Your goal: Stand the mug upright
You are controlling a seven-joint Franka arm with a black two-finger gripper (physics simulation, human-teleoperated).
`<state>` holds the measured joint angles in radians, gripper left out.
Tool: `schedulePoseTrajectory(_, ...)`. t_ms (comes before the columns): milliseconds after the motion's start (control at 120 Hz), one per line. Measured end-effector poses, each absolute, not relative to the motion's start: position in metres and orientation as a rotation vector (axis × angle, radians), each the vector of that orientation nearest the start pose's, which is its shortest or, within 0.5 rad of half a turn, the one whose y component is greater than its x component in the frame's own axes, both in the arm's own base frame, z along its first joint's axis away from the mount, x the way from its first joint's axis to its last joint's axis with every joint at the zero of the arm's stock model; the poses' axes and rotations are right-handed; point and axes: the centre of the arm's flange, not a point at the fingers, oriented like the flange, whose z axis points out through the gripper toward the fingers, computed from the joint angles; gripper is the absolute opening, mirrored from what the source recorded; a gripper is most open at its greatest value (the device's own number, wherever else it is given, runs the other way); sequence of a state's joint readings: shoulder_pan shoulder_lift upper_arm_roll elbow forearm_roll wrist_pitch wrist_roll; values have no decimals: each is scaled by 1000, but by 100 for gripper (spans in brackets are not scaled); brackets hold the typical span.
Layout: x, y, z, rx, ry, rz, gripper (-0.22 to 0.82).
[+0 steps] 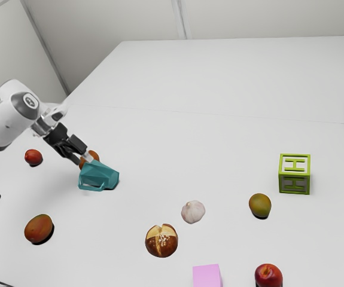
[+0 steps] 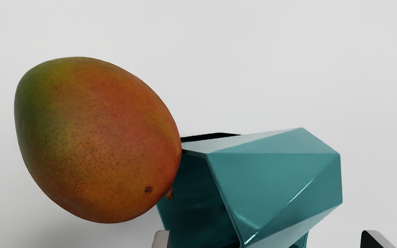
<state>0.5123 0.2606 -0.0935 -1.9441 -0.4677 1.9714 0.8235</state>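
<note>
Claw [image 1: 82,159] apart at the mug [image 2: 274,186], which lies on its side on the table. Reads as grasp alignment; next: close on the body, lift, rotate mouth-up. Mango [image 2: 98,141] crowds the mouth, could foul that swing. Garlic [image 1: 192,211], then green block [image 1: 294,174] farther out, clear of it.

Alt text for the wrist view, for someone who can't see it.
Teal mug lying on its side on a white table, near the fingertips of the open gripper; a mango, mottled green, orange and red, partly hides the mug's mouth.
</note>
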Motion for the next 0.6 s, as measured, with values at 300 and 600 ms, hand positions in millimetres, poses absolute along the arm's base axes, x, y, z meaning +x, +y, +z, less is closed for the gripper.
schedulePoseTrajectory(300, 547, 209, 327, -3662, 363, -176, 60)
schedulePoseTrajectory(600, 544, 195, 321, -3765, 376, -193, 50)
